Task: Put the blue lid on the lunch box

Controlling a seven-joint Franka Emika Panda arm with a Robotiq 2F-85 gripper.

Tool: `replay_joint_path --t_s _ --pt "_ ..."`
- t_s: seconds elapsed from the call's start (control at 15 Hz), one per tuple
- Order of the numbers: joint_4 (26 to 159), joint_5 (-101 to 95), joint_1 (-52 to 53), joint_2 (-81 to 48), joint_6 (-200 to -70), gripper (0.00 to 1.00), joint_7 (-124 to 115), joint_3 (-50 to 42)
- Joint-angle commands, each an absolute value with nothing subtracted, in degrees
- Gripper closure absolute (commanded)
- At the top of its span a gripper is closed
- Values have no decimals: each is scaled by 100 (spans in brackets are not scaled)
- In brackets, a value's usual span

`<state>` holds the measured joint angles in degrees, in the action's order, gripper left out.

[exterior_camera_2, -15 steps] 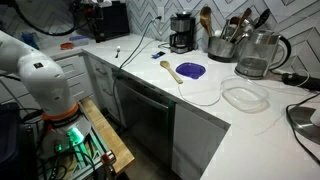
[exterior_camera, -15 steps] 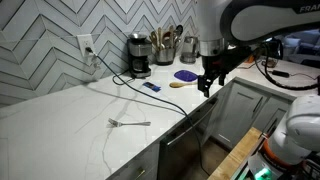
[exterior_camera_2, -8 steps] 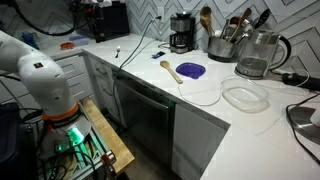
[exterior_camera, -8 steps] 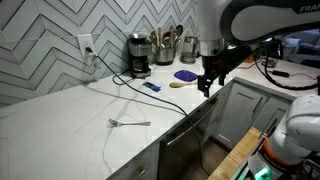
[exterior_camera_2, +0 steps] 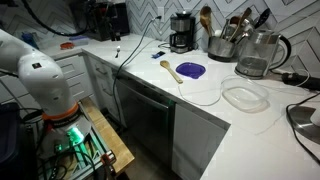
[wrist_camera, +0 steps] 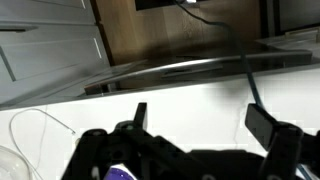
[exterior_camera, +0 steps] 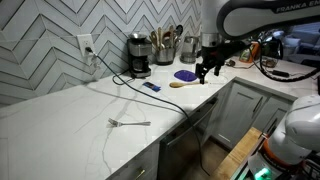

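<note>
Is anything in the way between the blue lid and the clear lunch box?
Nothing tall. In an exterior view, only a thin cable lies flat on the counter between the blue lid and the lunch box. The wooden spoon lies on the lid's other side.

Soft, even room light fills both exterior views; the white counter (exterior_camera: 60, 115) looks bright, almost washed out, with only faint shadows. The wrist view is blurry, the gripper (wrist_camera: 200, 118) a dark silhouette along the bottom edge.
</note>
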<state>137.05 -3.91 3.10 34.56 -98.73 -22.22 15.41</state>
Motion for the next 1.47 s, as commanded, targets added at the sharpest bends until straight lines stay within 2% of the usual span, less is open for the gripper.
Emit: replay_joint_path --t_s 0.0,0.53,0.73,0.8,0.87,1.4 --pt "13789 -461 204 3160 -10635 0 -1533 894" --pt "13412 -440 -70 1916 -12038 0 175 -155" --pt "13081 -419 -170 1296 -12119 0 552 -356" --pt "12833 -371 -228 1111 -11697 0 295 -340" --pt "13238 -412 -181 1550 -12008 0 353 -290" --pt "12872 -413 -240 1093 -11864 0 340 -320"
